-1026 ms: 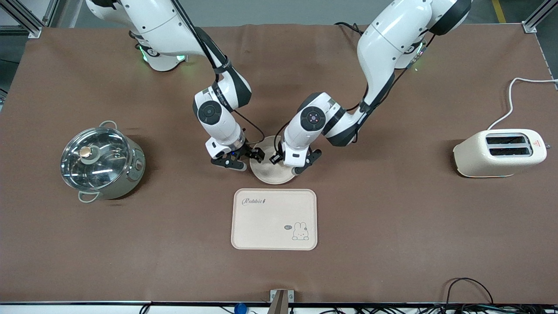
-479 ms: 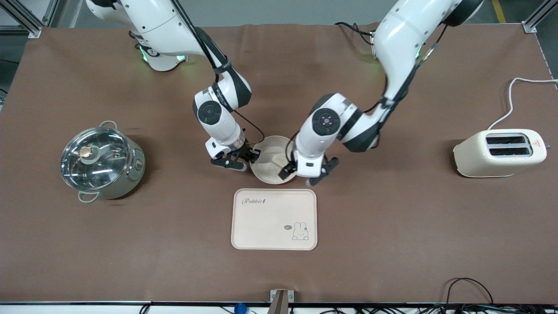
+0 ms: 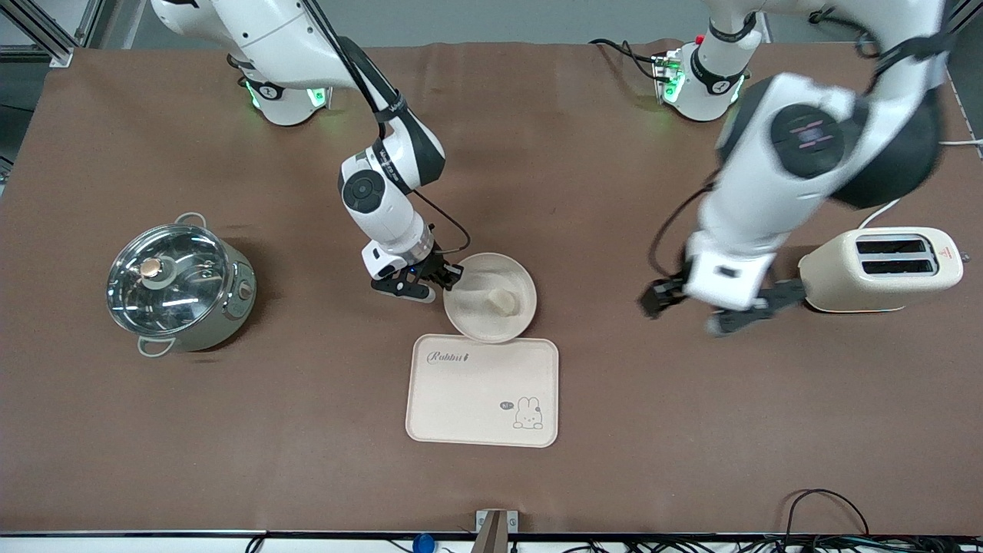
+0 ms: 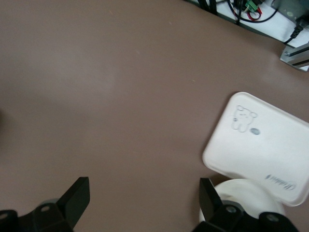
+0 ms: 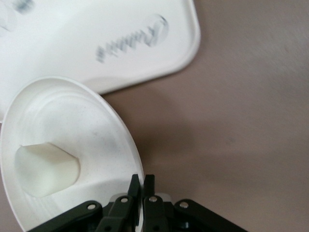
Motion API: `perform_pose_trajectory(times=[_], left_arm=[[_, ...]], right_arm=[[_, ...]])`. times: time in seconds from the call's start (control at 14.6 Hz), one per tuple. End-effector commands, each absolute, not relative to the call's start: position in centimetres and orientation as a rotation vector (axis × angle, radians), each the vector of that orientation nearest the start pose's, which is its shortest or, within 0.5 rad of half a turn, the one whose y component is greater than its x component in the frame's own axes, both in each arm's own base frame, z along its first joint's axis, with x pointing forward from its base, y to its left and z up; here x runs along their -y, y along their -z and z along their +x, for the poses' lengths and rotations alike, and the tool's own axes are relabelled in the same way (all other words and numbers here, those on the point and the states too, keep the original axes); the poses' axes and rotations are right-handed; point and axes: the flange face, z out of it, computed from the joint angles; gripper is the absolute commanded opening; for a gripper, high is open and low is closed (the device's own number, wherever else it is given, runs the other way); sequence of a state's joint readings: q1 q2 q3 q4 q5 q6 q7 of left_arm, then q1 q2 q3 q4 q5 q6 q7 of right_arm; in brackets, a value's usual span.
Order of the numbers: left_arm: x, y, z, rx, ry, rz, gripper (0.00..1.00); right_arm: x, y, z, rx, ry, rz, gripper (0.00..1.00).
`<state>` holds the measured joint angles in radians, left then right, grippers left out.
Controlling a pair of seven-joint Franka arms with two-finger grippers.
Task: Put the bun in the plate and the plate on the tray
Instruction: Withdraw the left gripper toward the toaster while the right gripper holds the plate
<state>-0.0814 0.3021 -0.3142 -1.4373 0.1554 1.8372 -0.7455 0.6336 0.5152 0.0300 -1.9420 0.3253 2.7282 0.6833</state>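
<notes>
The round plate (image 3: 468, 307) is held up off the table beside the tray (image 3: 482, 392), its rim just over the tray's edge farther from the front camera. The bun (image 3: 501, 299) lies in the plate. My right gripper (image 3: 447, 281) is shut on the plate's rim at the right arm's end. In the right wrist view its gripper (image 5: 143, 186) pinches the rim, with the plate (image 5: 96, 130), the bun (image 5: 46, 169) and the tray (image 5: 96, 43) in sight. My left gripper (image 3: 710, 307) is open and empty, up over the table beside the toaster. In the left wrist view, the gripper (image 4: 144, 198) is over bare table, with the tray (image 4: 263, 145) and the plate (image 4: 246, 198) farther off.
A steel pot with a glass lid (image 3: 178, 288) stands toward the right arm's end. A cream toaster (image 3: 879, 269) with a white cord stands toward the left arm's end, close to the left gripper. Brown table lies around the tray.
The left gripper let go of the bun in the plate, then swung up and away toward the toaster. The right gripper has drawn the plate toward the tray.
</notes>
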Motion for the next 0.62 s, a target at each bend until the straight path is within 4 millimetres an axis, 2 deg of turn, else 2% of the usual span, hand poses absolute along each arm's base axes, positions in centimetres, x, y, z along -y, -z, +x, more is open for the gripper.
perform_pose_trajectory(times=[0.0, 0.07, 0.21, 0.41, 0.55], left_arm=[[15.6, -58.4, 60.7, 0.317, 0.195, -3.069, 1.00], [13.6, -59.9, 60.0, 0.272, 0.187, -3.056, 1.00], [10.1, -61.5, 58.9, 0.166, 0.125, -3.040, 1.00], [6.9, -63.7, 57.1, 0.059, 0.071, -3.020, 1.00], [6.0, -64.5, 56.1, 0.013, 0.023, -3.051, 1.00]], right_arm=[[-39.5, -27.0, 54.7, -0.484, 0.176, -2.714, 0.00], [-39.1, -26.2, 56.3, -0.509, 0.184, -2.706, 0.00], [-38.7, -25.1, 59.4, -0.548, 0.209, -2.681, 0.00], [-38.2, -23.4, 62.0, -0.590, 0.204, -2.675, 0.00], [-36.5, -22.5, 64.3, -0.664, 0.205, -2.652, 0.00]])
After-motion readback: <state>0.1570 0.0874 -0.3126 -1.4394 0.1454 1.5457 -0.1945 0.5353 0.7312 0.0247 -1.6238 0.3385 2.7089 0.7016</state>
